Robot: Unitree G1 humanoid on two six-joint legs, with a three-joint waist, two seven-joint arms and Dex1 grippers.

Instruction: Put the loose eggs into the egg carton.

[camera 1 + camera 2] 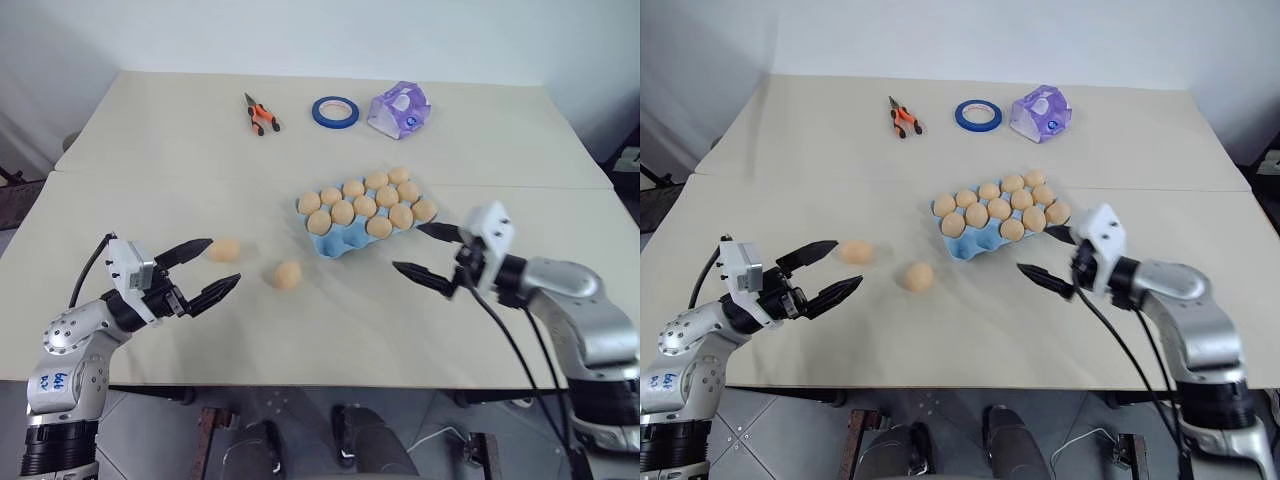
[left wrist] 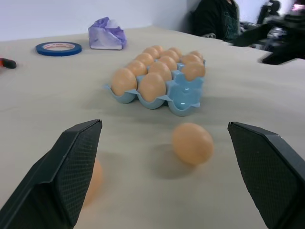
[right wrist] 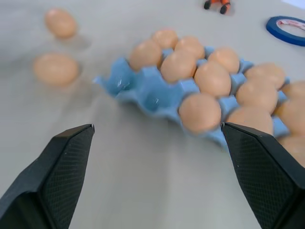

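Two loose eggs lie on the table: one (image 1: 224, 250) just past my left gripper's fingertips, the other (image 1: 287, 275) a little to its right. The light blue egg carton (image 1: 348, 240) sits mid-table with several eggs in it, and its near-left cups (image 3: 153, 98) are bare. My left gripper (image 1: 225, 261) is open and empty, hovering low and pointing at the eggs. In the left wrist view one egg (image 2: 93, 183) is half hidden behind a finger. My right gripper (image 1: 408, 248) is open and empty beside the carton's near right side.
Orange-handled pliers (image 1: 261, 115), a blue tape ring (image 1: 334, 111) and a purple-and-white packet (image 1: 398, 108) lie at the table's far side. A seam crosses the table behind the carton. A person in dark clothes (image 2: 217, 19) sits beyond the table.
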